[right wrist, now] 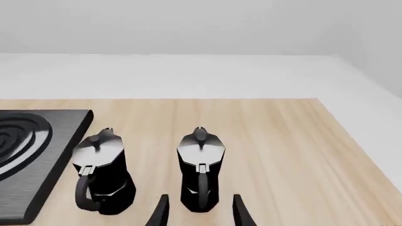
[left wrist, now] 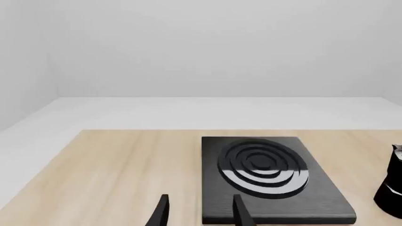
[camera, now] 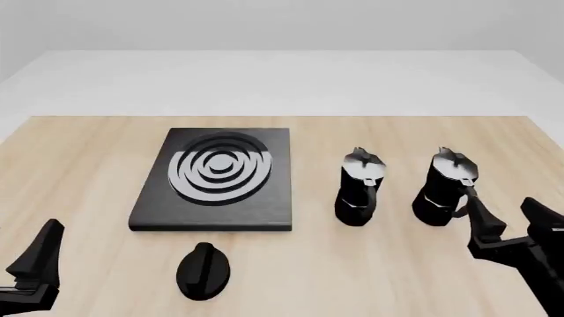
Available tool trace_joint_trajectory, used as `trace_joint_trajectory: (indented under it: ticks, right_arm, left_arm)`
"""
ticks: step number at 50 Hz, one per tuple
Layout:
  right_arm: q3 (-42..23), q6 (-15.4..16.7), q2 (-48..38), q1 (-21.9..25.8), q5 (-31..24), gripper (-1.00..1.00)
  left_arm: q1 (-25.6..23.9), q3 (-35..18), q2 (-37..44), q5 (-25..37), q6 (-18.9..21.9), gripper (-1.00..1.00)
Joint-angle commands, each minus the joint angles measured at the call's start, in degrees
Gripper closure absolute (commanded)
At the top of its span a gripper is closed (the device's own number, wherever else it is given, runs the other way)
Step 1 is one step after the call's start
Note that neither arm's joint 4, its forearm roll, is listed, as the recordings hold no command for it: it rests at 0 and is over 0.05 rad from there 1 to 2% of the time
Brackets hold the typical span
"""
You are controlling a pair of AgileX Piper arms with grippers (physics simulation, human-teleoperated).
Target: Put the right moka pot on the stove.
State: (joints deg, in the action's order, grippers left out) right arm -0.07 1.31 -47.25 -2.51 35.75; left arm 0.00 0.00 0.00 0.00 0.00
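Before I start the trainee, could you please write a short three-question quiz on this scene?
1. True or false: the right pot stands on the stove.
2. How many moka pots are on the table?
3. The knob lies: A) on the stove, B) nearer the arms than the stove, C) between the pots.

Key: 1 false, it stands on the table before the open right hand; 2 two; 3 B.

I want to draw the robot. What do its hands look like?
Both are plain black. The left hand and right hand each have two flat, blade-like fingers that narrow to blunt tips. No cables, markings or other colours show. Little of the arms behind them is visible.
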Motion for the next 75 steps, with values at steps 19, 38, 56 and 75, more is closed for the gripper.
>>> trace_joint_trajectory:
  ticks: [19,38,56,75]
  right_arm:
    - [-1.9,-0.3,-23.7,0.6,17.8,-1.00]
    - [-5.9,-1.0,-34.0,0.2,21.8,-1.00]
    - [-8.9,-1.2,-37.5,-0.1,21.3,-1.00]
    - [-9.8,-1.8,-45.2,-0.8,26.2,-1.00]
  left_arm:
    - [0.0,0.0,0.0,0.0,0.0,-1.00]
    - [0.0,0.0,0.0,0.0,0.0,-1.00]
    - [0.0,0.0,0.0,0.0,0.0,-1.00]
    - [0.0,0.0,0.0,0.0,0.0,-1.00]
